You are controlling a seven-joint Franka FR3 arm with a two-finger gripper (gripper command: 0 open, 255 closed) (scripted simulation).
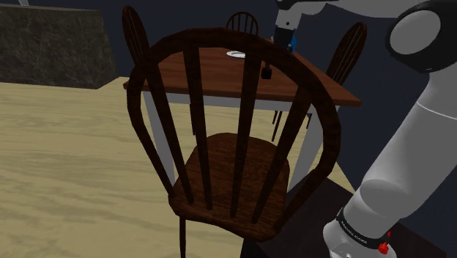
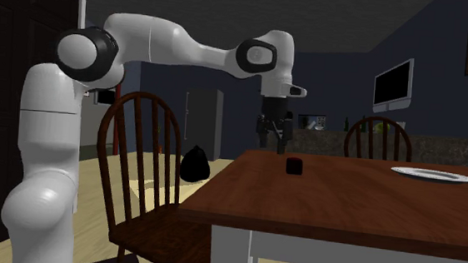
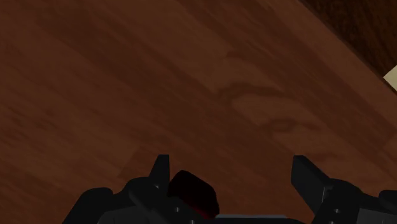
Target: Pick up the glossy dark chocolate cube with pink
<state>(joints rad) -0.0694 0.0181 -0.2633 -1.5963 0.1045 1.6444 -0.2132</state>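
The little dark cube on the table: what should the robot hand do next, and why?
Probably shift sideways to centre over the small dark glossy cube: the open black gripper hangs above the brown wooden table, and the cube lies beside one finger.

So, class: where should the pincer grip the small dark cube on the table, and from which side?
Probably two opposite upright faces of the cube, coming straight down from above: it sits flat on the table with its sides exposed. The open pincer hangs above it, slightly off to one side.
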